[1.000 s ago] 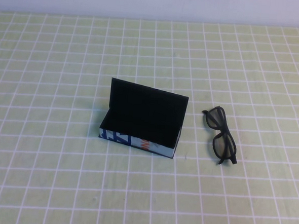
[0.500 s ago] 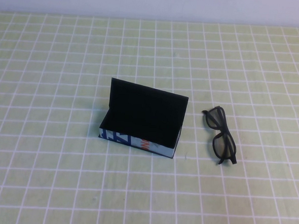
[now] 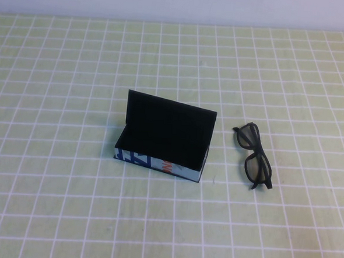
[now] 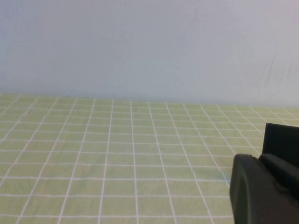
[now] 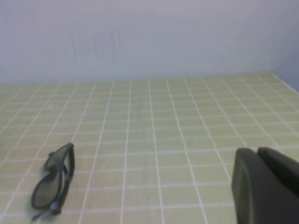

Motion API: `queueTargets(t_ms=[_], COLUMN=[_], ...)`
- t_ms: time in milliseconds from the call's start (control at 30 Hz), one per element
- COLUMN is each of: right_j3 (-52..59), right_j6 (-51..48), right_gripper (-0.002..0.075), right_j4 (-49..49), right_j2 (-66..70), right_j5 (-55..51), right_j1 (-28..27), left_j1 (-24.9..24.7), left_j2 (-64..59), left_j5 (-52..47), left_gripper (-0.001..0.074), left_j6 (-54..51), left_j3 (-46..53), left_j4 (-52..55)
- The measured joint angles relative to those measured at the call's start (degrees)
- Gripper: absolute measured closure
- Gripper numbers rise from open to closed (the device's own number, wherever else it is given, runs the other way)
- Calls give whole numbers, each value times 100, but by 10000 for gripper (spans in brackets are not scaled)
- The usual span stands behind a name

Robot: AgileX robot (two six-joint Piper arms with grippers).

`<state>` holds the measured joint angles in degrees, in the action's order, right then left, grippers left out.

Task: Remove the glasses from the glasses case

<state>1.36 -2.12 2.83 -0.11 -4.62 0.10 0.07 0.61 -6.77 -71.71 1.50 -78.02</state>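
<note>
Tabletop: green cloth, white grid. Lying on it: glasses case, lid up, and glasses, folded, just beside the case on robot's right, apart.

This looks like a staged tabletop test bench, not a lived-in room. The table is covered edge to edge by a pale yellow-green cloth printed with a regular white grid, and a plain, unmarked light wall rises directly behind it. Only two props lie on the cloth: the glasses case with its lid up, and the glasses just beside it.
</note>
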Motion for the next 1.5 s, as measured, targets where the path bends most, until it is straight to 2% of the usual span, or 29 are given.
queueTargets(t_ms=[267, 1233, 1300, 1333, 1467, 1500], right_j3=[25, 25, 25, 25, 25, 25], right_j6=[0, 10, 20, 20, 20, 20], right_gripper=[743, 743, 743, 743, 743, 743], right_j4=[115, 162, 162, 162, 170, 170], right_j2=[-28, -38, -38, -38, -38, -38], right_j5=[-1344, -1412, -1412, -1412, -1412, -1412], right_j1=[0, 0, 0, 0, 0, 0], left_j1=[0, 0, 0, 0, 0, 0], left_j2=[12, 12, 12, 12, 12, 12], left_j5=[0, 189, 205, 191, 260, 301], left_gripper=[739, 739, 739, 739, 739, 739], left_j6=[0, 28, 589, 1204, 4533, 5130], left_j3=[0, 0, -13, -51, -222, -222], left_j4=[-22, 96, 823, 1531, 5244, 5898])
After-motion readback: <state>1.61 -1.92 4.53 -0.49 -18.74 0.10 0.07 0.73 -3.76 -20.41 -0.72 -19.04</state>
